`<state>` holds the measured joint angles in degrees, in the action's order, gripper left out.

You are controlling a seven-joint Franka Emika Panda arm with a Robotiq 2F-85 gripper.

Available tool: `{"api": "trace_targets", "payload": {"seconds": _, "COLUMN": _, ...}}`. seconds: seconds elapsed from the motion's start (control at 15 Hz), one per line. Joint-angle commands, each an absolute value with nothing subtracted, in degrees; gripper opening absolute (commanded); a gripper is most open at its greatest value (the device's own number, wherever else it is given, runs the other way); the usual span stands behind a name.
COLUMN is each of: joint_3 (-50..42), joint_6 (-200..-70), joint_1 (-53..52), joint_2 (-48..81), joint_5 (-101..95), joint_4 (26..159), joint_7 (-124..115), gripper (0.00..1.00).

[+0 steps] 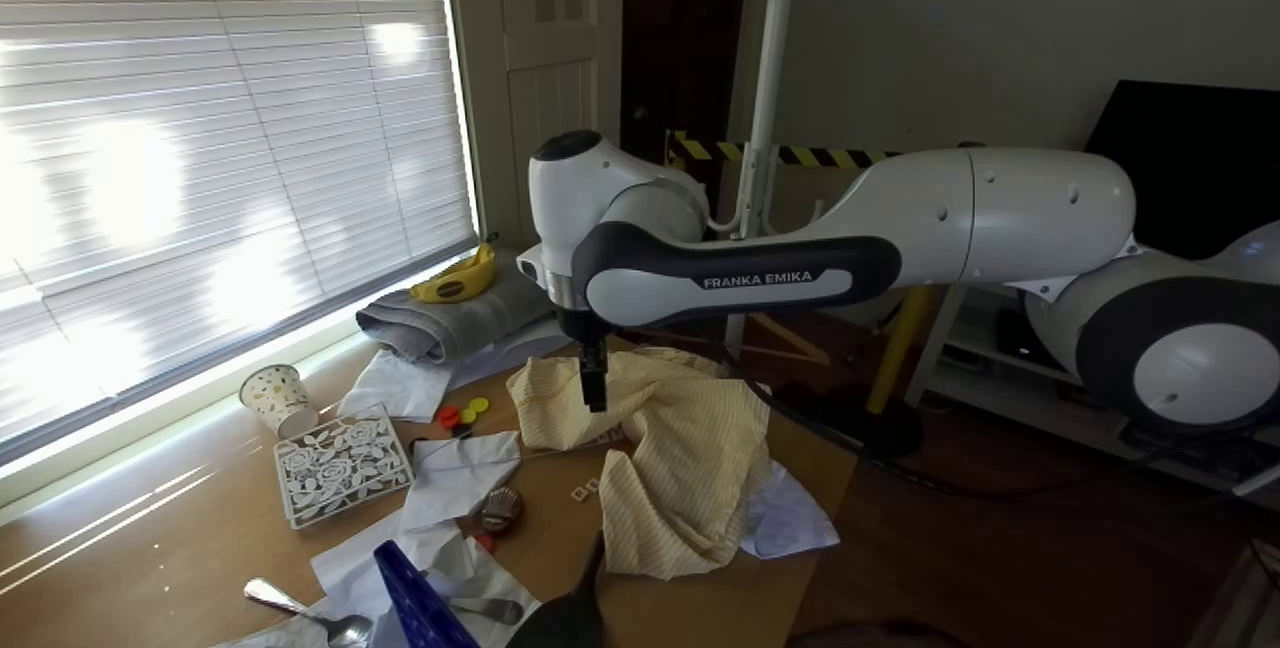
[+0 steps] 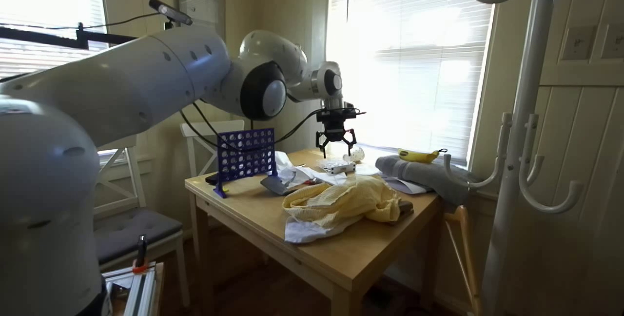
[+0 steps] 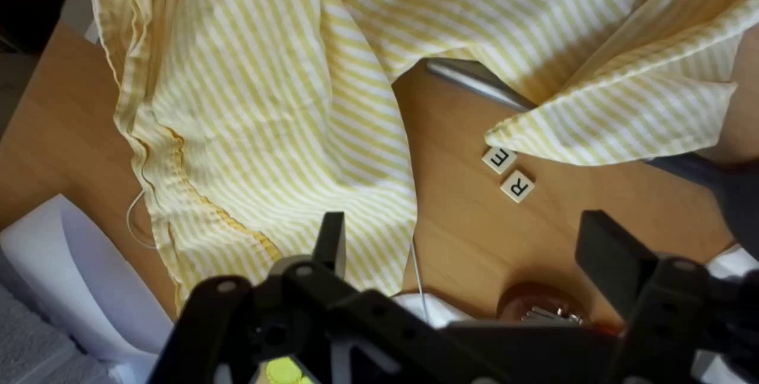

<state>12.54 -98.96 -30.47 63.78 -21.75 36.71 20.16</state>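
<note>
My gripper [image 3: 462, 221] stands open above the table, its two fingers wide apart with nothing between them. Beneath it lies a rumpled yellow-and-white striped cloth [image 3: 267, 105], spread over much of the wrist view and also seen in both exterior views. Two small letter tiles, an R [image 3: 517, 186] and an E [image 3: 499, 159], rest on bare wood by a fold; the cloth's corner touches or slightly covers the E. A brown round object with metal tines [image 3: 536, 304] is partly hidden behind the gripper body. Part of a metal utensil [image 3: 480, 82] shows from under the cloth.
A blue upright grid [image 2: 246, 155] stands on the table. White openwork trivet [image 1: 345, 463], patterned cup [image 1: 278, 400], spoon [image 1: 300, 610] and dark spatula [image 1: 560, 618] lie around. A yellow banana pouch [image 1: 455, 278] sits on a grey towel [image 2: 414, 172]. A coat rack [image 2: 524, 87] stands beyond the table.
</note>
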Motion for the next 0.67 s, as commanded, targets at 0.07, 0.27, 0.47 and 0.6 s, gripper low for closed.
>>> {"api": "trace_targets", "payload": {"seconds": 0.07, "joint_3": 6.8, "joint_6": -91.4, "joint_1": -32.9, "joint_2": 68.1, "joint_5": -21.0, "joint_4": 31.0, "joint_7": 23.2, "gripper": 1.0}}
{"api": "trace_targets", "payload": {"seconds": 0.27, "joint_3": 4.1, "joint_6": -86.0, "joint_1": -33.8, "joint_2": 68.9, "joint_5": -21.1, "joint_4": 30.7, "joint_7": 22.8, "gripper": 1.0}}
{"api": "trace_targets", "payload": {"seconds": 0.47, "joint_3": 5.0, "joint_6": -88.2, "joint_1": -33.1, "joint_2": 67.2, "joint_5": -21.7, "joint_4": 34.2, "joint_7": 21.9, "gripper": 1.0}}
{"api": "trace_targets", "payload": {"seconds": 0.6, "joint_3": 4.9, "joint_6": -87.9, "joint_1": -33.2, "joint_2": 67.2, "joint_5": -21.7, "joint_4": 34.1, "joint_7": 21.9, "gripper": 1.0}}
